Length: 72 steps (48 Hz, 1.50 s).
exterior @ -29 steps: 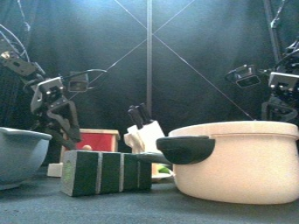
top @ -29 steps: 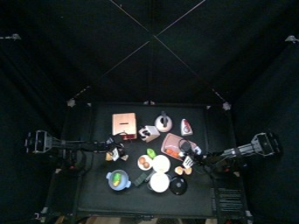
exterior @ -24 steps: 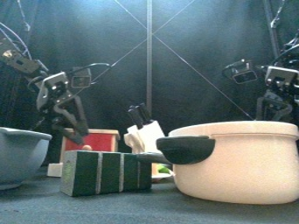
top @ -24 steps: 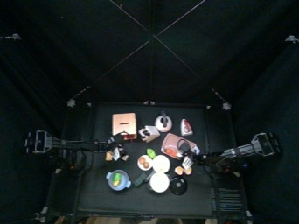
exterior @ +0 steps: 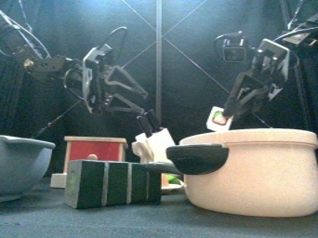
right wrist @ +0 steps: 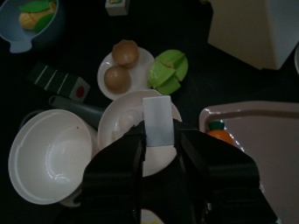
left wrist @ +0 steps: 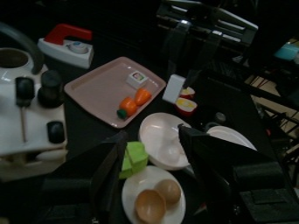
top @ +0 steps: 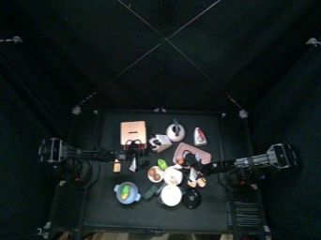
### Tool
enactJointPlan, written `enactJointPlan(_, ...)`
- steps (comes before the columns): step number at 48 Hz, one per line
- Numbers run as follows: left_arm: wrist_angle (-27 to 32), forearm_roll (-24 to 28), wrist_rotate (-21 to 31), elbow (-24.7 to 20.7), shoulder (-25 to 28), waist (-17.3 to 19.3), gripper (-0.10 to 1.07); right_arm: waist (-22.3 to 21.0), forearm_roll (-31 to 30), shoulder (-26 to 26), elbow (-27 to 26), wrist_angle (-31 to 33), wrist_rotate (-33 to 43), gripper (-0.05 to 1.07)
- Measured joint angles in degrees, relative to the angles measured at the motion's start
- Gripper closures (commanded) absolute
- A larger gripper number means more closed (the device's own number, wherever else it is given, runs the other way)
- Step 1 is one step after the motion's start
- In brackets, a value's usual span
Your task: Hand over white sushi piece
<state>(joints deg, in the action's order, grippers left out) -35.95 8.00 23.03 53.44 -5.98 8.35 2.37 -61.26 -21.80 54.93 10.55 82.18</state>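
Both arms have just swung up and inward over the crowded table. The right gripper, reaching in from 3 o'clock, pinches the white sushi piece aloft above a white frying pan. The left gripper, coming from 9 o'clock, gapes wide towards it, so the handover looks imminent.

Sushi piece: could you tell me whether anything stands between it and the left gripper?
Nothing visible does. The right gripper holds the sushi piece in the air, with only open space between it and the open left gripper.
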Motion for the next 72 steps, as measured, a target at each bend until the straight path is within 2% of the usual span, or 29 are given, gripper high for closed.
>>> enactJointPlan(13, -0.53, 5.10, 0.09, -8.26, 8.88, -0.62, 0.10, -1.76, -3.60, 4.13, -2.90, -3.16, -0.09, 0.48)
enactJointPlan(22, -0.53, 6.42, 0.09, -11.51, 13.45, -0.70, 0.09, -1.58, -3.69, 4.66, -3.60, -3.78, -0.09, 0.48)
enactJointPlan(38, -0.53, 11.25, 0.35, -13.18, 14.33, -1.49, 0.09, -1.67, -3.60, 4.75, -3.60, -3.96, -0.09, 0.48)
enactJointPlan(51, -0.62, 11.16, 0.35, -13.80, 15.47, -1.93, 0.09, -1.67, -3.69, 5.01, -3.78, -3.87, -0.09, 0.48)
enactJointPlan(72, -0.62, 9.93, 0.35, -17.67, 19.25, -1.93, 0.12, -1.49, -3.69, 6.06, -4.48, -4.04, -0.09, 0.48)
